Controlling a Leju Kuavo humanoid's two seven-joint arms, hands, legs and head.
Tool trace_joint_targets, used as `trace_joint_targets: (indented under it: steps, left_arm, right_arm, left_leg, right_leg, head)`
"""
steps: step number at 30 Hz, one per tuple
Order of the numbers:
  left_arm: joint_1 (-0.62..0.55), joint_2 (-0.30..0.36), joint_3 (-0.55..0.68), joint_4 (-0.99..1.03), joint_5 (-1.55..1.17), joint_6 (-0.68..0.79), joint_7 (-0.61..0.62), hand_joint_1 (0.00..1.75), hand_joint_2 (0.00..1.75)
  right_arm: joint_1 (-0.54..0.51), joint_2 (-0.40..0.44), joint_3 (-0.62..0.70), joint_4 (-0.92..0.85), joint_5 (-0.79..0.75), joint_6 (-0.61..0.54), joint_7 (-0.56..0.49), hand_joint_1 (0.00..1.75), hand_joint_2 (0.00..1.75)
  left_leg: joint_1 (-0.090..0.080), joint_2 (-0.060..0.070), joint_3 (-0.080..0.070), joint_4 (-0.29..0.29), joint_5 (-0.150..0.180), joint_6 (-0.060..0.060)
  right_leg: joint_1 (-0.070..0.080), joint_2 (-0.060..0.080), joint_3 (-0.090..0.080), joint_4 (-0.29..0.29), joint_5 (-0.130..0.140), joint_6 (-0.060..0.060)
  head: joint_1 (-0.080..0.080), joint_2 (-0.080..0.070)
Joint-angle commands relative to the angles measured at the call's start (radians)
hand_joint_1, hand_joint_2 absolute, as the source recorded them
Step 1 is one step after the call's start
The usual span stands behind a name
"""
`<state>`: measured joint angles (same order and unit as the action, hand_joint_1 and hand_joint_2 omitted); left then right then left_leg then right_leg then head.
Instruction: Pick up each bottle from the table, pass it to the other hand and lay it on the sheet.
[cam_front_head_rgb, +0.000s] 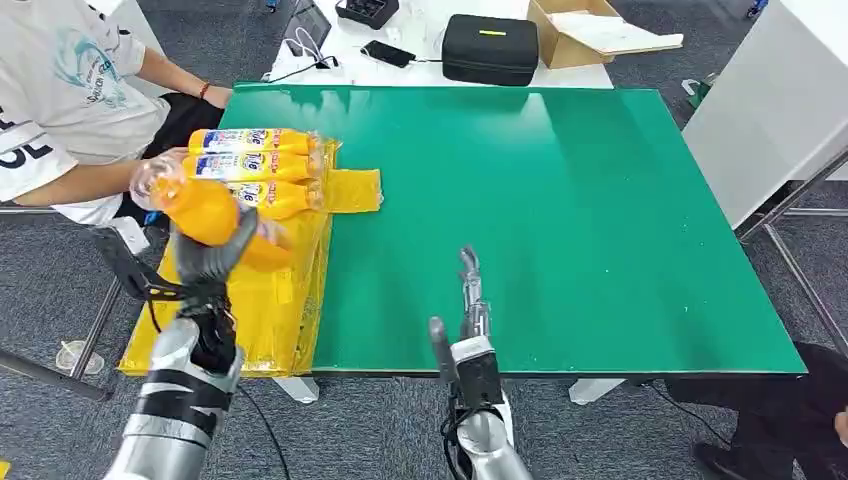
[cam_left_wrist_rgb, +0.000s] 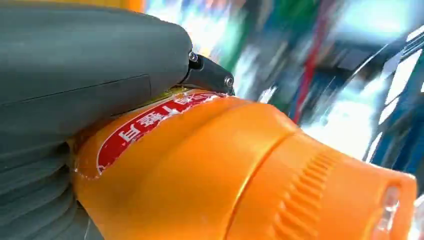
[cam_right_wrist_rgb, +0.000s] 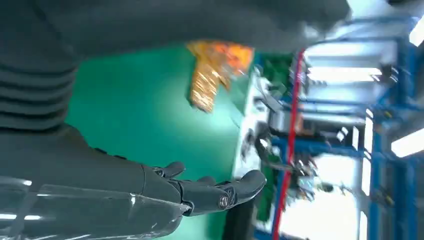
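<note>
My left hand (cam_front_head_rgb: 212, 262) grips an orange bottle (cam_front_head_rgb: 200, 207) and holds it tilted above the yellow sheet (cam_front_head_rgb: 250, 320) at the table's left edge. The left wrist view shows that bottle (cam_left_wrist_rgb: 210, 170) close up, with its red label and ribbed cap, under my left hand (cam_left_wrist_rgb: 90, 85). Three orange bottles (cam_front_head_rgb: 258, 166) with blue and white labels lie side by side at the sheet's far end. My right hand (cam_front_head_rgb: 462, 315) is open over the green table near its front edge, fingers straight and holding nothing; the right wrist view shows my right hand (cam_right_wrist_rgb: 165, 185) empty too.
The green table (cam_front_head_rgb: 560, 210) stretches to the right. A person in a white shirt (cam_front_head_rgb: 70, 95) sits at the left, one hand near the held bottle. Behind the table lie a black case (cam_front_head_rgb: 490, 48), a phone (cam_front_head_rgb: 388, 53) and a cardboard box (cam_front_head_rgb: 590, 30).
</note>
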<state>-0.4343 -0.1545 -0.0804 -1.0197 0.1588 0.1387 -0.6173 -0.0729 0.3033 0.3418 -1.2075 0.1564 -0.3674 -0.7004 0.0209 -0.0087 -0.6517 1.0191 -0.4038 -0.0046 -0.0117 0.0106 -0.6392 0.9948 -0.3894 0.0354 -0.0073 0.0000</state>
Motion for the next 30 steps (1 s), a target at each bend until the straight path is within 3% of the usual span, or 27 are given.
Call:
trace_joint_targets:
  steps: [1, 5, 8, 15, 18, 23, 30]
  left_arm:
    - [-0.111, 0.061, 0.03, 0.063, -0.367, 0.269, -0.069, 1.75, 1.75]
    - [-0.24, 0.163, -0.091, 0.399, -0.928, 0.495, 0.037, 1.75, 1.75]
    - [-0.295, 0.203, -0.165, 0.576, -1.091, 0.448, 0.066, 1.75, 1.75]
    - [-0.293, 0.202, -0.163, 0.577, -1.092, 0.45, 0.063, 1.75, 1.75]
    - [-0.288, 0.239, -0.208, 0.611, -1.143, 0.244, 0.069, 1.75, 1.75]
    - [-0.293, 0.283, -0.229, 0.656, -1.167, 0.063, 0.059, 1.75, 1.75]
    - [-0.276, 0.296, -0.194, 0.661, -1.116, -0.039, 0.052, 1.75, 1.75]
  right_arm:
    - [-0.001, -0.046, 0.057, -0.134, -0.036, -0.018, 0.002, 0.0, 0.0]
    - [-0.045, -0.053, 0.104, -0.112, -0.043, -0.015, 0.002, 0.0, 0.0]
    - [-0.057, -0.061, 0.11, -0.099, -0.051, -0.007, 0.002, 0.0, 0.0]
    - [-0.055, -0.063, 0.109, -0.099, -0.056, -0.004, 0.002, 0.0, 0.0]
    - [-0.043, -0.072, 0.101, -0.089, -0.063, 0.021, 0.002, 0.0, 0.0]
    - [-0.036, -0.063, 0.078, -0.075, -0.08, 0.054, 0.002, 0.0, 0.0]
    - [-0.043, -0.05, 0.071, -0.042, -0.082, 0.065, 0.002, 0.0, 0.0]
  left_leg:
    - [0.0, 0.0, 0.005, 0.0, -0.002, 0.001]
    - [0.0, 0.002, 0.004, 0.0, -0.001, 0.001]
    - [0.0, 0.0, 0.004, -0.001, 0.001, 0.001]
    - [0.0, 0.004, 0.006, 0.0, -0.001, 0.001]
    - [0.0, 0.003, 0.006, 0.0, -0.001, 0.001]
    - [0.0, 0.004, 0.004, 0.0, 0.0, 0.0]
    - [0.0, 0.004, 0.004, -0.001, 0.0, 0.0]
  right_leg:
    - [0.001, -0.002, 0.006, 0.0, -0.002, -0.001]
    - [0.0, 0.001, 0.003, 0.0, -0.001, -0.001]
    - [0.0, -0.002, 0.004, 0.0, -0.001, -0.001]
    - [0.001, 0.001, 0.005, 0.0, -0.001, -0.001]
    - [0.001, -0.001, 0.005, 0.0, -0.001, -0.002]
    - [0.001, 0.001, 0.003, 0.0, 0.0, -0.002]
    - [0.001, 0.001, 0.003, 0.0, -0.001, -0.002]
  head:
    - [0.0, 0.0]
    - [0.0, 0.0]
    - [0.001, 0.0]
    - [0.001, 0.0]
    - [0.0, 0.0]
    - [0.0, 0.0]
    - [0.001, 0.0]
